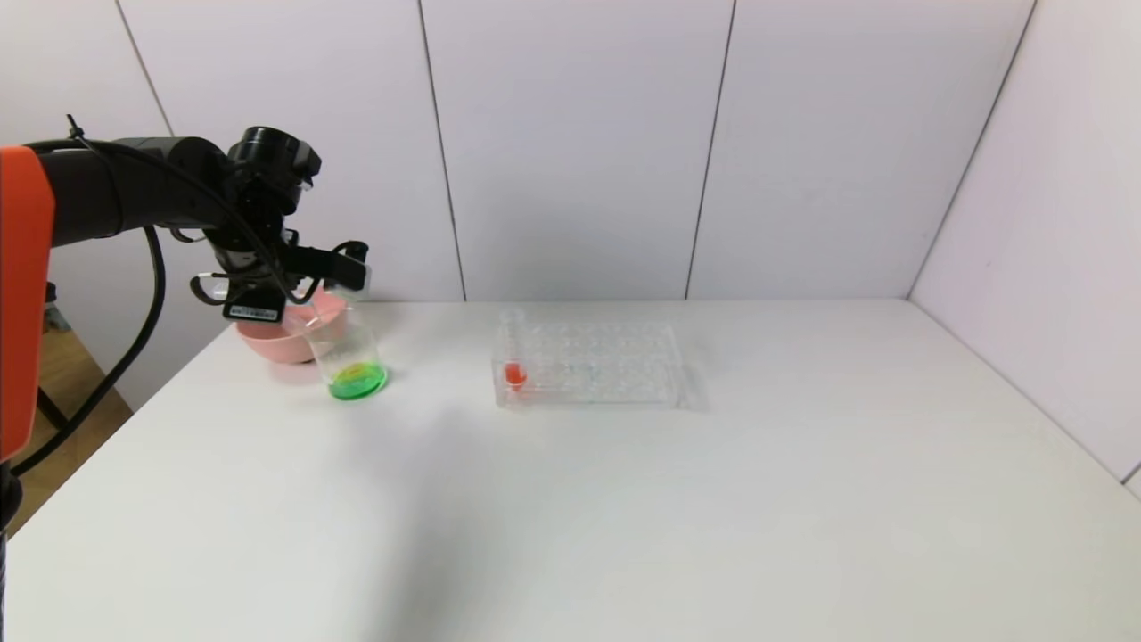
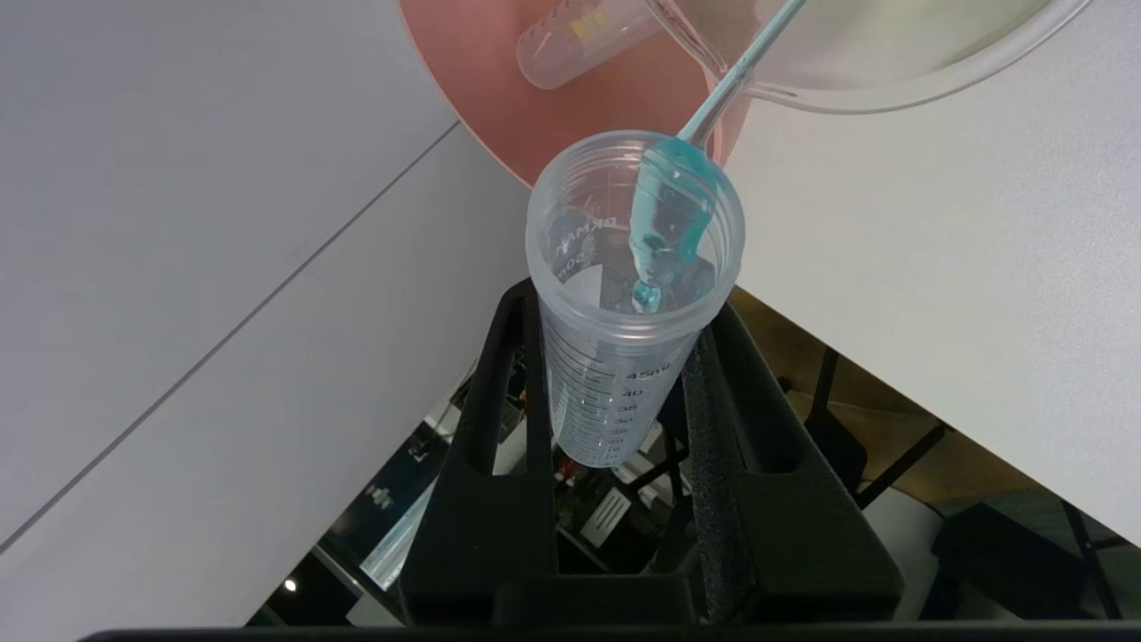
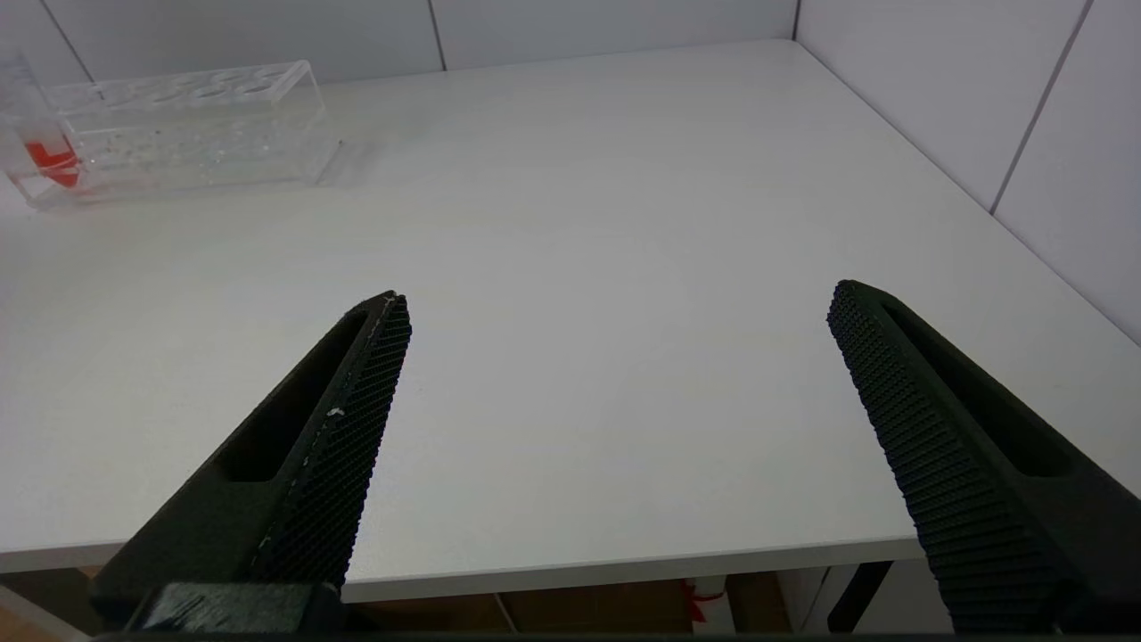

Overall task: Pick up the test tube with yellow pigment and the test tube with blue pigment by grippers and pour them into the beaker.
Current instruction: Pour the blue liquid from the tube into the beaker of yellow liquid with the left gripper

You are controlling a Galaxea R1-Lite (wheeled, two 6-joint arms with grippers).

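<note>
My left gripper (image 1: 334,267) is at the table's far left, shut on the test tube with blue pigment (image 2: 624,357), which is tipped mouth-down over the beaker (image 1: 350,357). In the left wrist view a thin blue stream (image 2: 740,71) runs from the tube's mouth to the beaker's rim (image 2: 891,89). The beaker holds green liquid at its bottom. The test tube with yellow pigment (image 2: 579,40) lies in the pink bowl (image 2: 499,98), showing only yellow traces. My right gripper (image 3: 617,299) is open and empty above the table's front edge, out of the head view.
The pink bowl (image 1: 276,343) stands just behind the beaker at the far left. A clear tube rack (image 1: 593,364) sits mid-table with a red-tipped tube (image 1: 514,361) at its left end; it also shows in the right wrist view (image 3: 187,125). White walls close the back and right.
</note>
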